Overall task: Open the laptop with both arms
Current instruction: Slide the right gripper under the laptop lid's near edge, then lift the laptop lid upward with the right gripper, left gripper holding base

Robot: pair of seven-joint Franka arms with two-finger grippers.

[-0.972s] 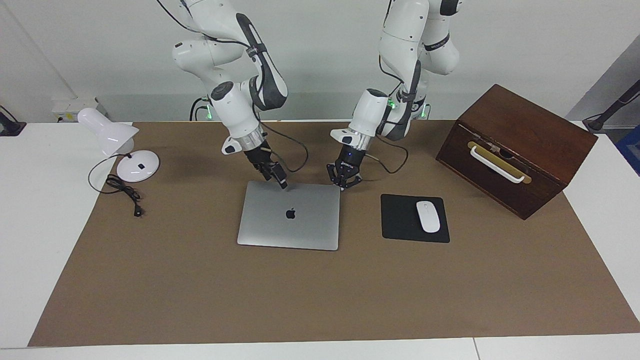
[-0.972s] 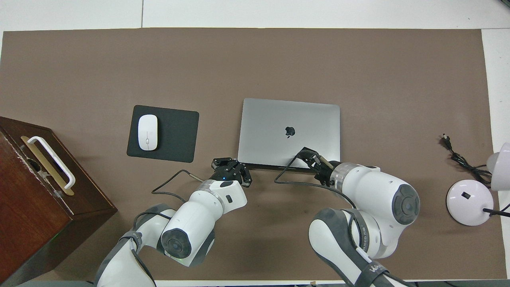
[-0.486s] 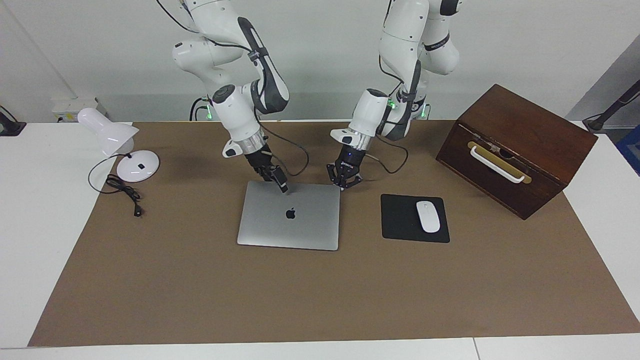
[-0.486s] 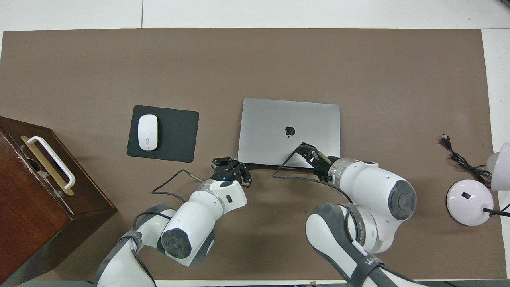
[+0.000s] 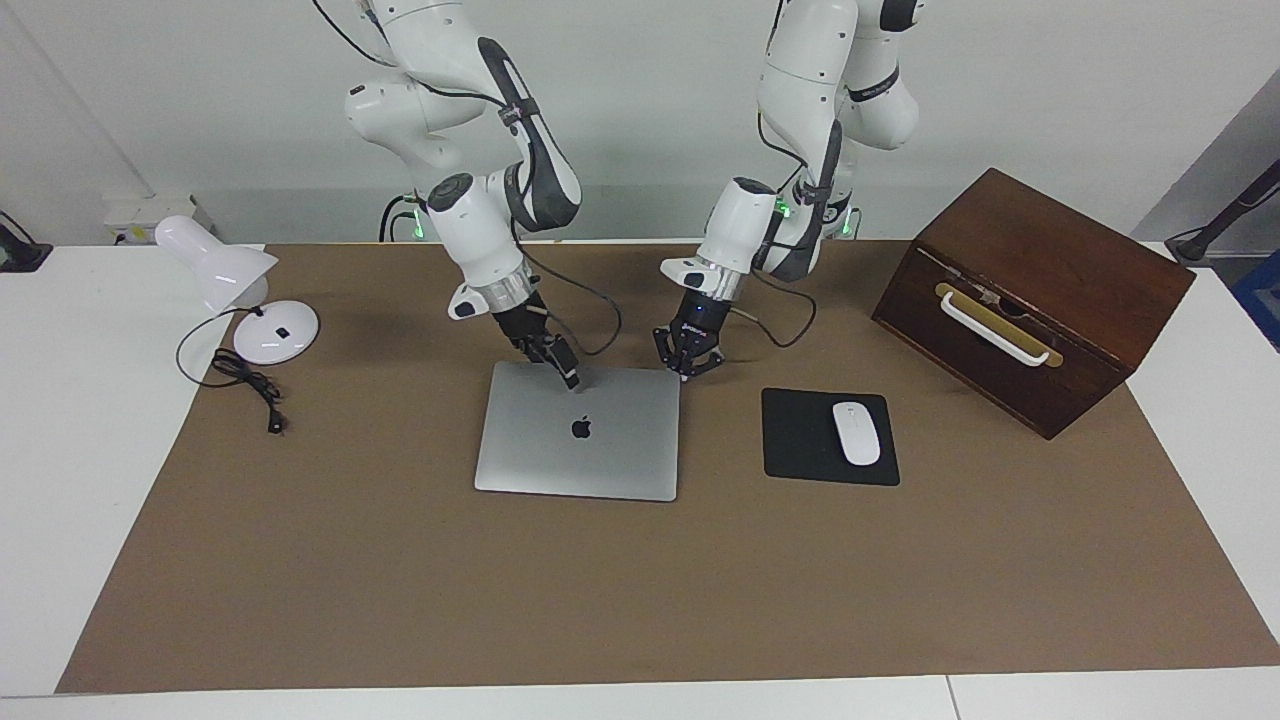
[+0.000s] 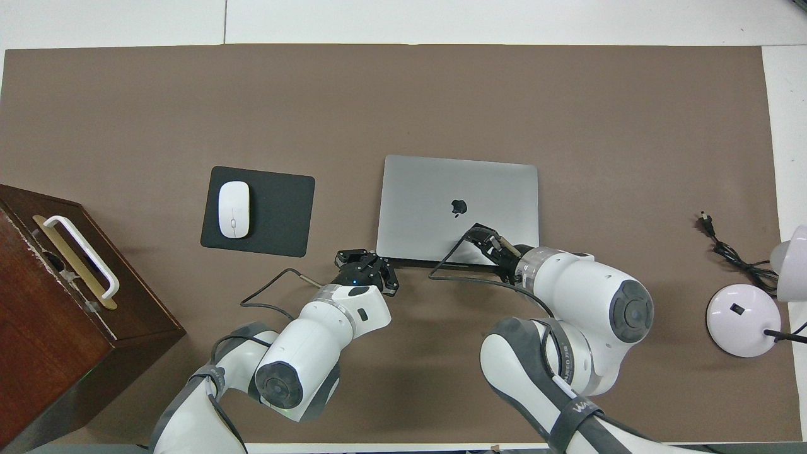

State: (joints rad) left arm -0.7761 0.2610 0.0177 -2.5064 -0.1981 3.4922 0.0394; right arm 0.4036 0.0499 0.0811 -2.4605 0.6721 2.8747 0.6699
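Observation:
The silver-grey laptop (image 5: 578,432) lies shut and flat on the brown mat, apple logo up; it also shows in the overhead view (image 6: 459,202). My right gripper (image 5: 567,372) is tilted with its tip on the lid near the edge nearest the robots, fingers open; it also shows in the overhead view (image 6: 479,232). My left gripper (image 5: 688,366) is low by the laptop's corner nearest the robots, toward the left arm's end, just off the lid; it also shows in the overhead view (image 6: 365,260).
A black mouse pad (image 5: 800,450) with a white mouse (image 5: 856,432) lies beside the laptop toward the left arm's end. A dark wooden box (image 5: 1030,295) with a white handle stands past it. A white desk lamp (image 5: 245,290) and its cable are at the right arm's end.
My right gripper has crept a little farther onto the lid toward the logo, and its arm has shifted with it. The left arm and the laptop have not moved.

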